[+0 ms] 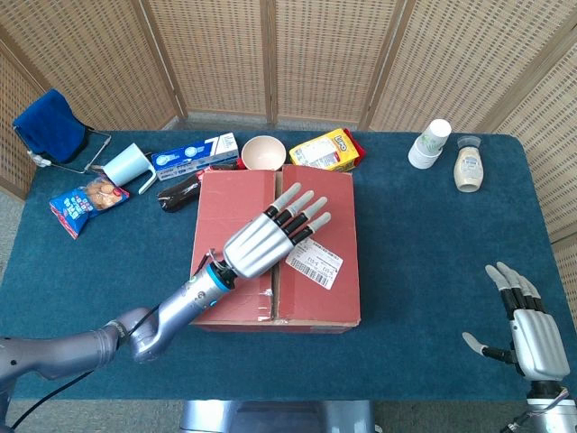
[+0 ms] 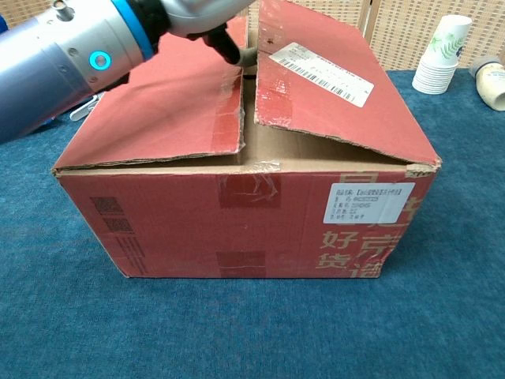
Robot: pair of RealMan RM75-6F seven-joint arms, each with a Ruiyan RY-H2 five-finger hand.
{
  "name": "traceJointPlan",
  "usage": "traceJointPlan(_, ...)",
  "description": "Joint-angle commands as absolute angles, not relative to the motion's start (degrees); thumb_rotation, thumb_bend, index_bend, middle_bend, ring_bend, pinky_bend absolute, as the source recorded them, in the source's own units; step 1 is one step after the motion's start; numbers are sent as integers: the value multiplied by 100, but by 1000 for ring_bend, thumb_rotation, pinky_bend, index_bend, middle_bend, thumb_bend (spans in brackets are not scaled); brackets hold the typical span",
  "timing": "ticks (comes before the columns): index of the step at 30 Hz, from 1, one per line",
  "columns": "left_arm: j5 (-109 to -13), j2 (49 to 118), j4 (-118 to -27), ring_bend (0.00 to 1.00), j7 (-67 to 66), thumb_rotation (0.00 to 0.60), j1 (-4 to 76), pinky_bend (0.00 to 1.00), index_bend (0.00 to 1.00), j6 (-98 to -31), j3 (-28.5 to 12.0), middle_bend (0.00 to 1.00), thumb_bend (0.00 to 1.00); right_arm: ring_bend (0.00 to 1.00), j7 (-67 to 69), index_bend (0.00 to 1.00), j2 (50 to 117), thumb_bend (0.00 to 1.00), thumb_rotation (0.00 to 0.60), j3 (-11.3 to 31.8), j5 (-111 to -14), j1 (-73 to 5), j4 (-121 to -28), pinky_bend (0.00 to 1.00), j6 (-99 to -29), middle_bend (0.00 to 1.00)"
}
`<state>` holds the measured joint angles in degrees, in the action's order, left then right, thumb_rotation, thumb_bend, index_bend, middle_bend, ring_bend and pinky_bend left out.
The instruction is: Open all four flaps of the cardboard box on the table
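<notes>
A red cardboard box (image 1: 315, 298) (image 2: 245, 213) stands mid-table with its two top flaps down, slightly raised along the centre seam (image 2: 246, 103). A white label (image 1: 315, 262) is stuck on the right-side flap. My left hand (image 1: 270, 239) hovers flat over the seam with fingers spread, reaching across to the right-side flap; in the chest view a fingertip (image 2: 237, 55) is at the right-side flap's inner edge. My right hand (image 1: 527, 329) hovers open near the table's front right corner, far from the box.
Behind the box sit a beige bowl (image 1: 263, 152), a yellow packet (image 1: 326, 149), a blue-white carton (image 1: 194, 153) and a dark object (image 1: 178, 194). A pale blue mug (image 1: 124, 165), snack bag (image 1: 86, 200), paper cups (image 1: 431, 142) and jar (image 1: 467, 167) stand around.
</notes>
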<state>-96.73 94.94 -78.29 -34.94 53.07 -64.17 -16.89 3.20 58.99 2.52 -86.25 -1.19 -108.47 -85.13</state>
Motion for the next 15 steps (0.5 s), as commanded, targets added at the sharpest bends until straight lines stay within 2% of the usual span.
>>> traceJointPlan(1, -9687, 9611, -7754, 0, -3549, 600, 5384, 10, 0, -6527, -1715, 0, 133, 0, 370, 42, 5880, 157, 600, 244, -8646, -117, -10842, 0, -8517, 0)
traceJointPlan(8, -9636, 9726, -7863, 0, -3643, 600, 5601, 20, 0, -6673, -1915, 0, 133, 0, 554, 43, 5827, 156, 600, 233, -8668, -115, -10841, 0, -8514, 0)
traceJointPlan(15, -9341, 9800, -8012, 0, -4005, 600, 5926, 22, 0, -6424, -2158, 0, 134, 0, 700, 46, 5776, 156, 600, 231, -8664, -137, -10840, 0, -8471, 0)
